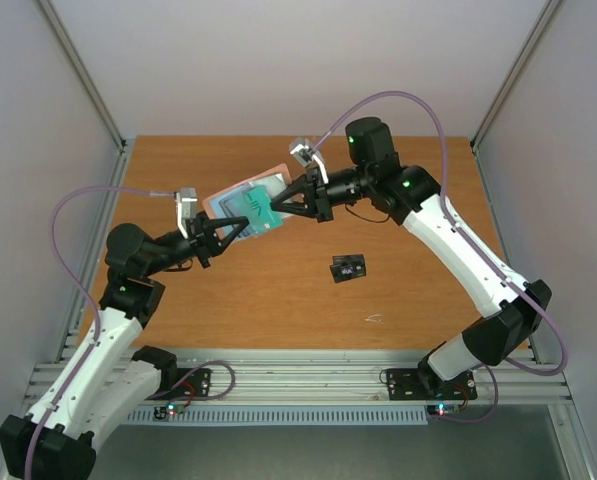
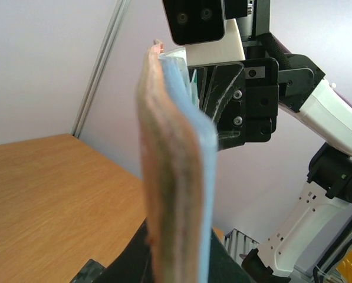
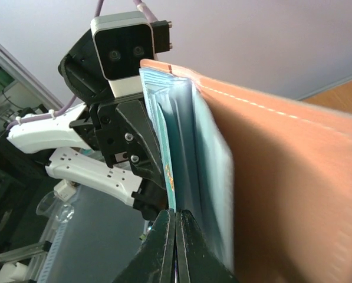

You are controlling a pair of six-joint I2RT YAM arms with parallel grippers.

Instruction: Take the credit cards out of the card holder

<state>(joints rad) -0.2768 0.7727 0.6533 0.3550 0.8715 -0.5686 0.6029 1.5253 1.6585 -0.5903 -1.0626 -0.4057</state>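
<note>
Both grippers closed | left gripper (image 1: pixel 244 224) clamped on card holder (image 1: pixel 233 197) | right gripper (image 1: pixel 277 206) pinching green card (image 1: pixel 261 209) by protruding end | card's long axis runs crosswise to right gripper.

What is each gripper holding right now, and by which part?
The left gripper pinches the card holder by its edge; the right gripper appears shut on the exposed end of the green card.

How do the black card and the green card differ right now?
The black card lies flat on the table, untouched; the green card is off the table, pinched by the right gripper. The black card is clear of the card holder; the green card overlaps it. Both are small, thin rectangles.
</note>
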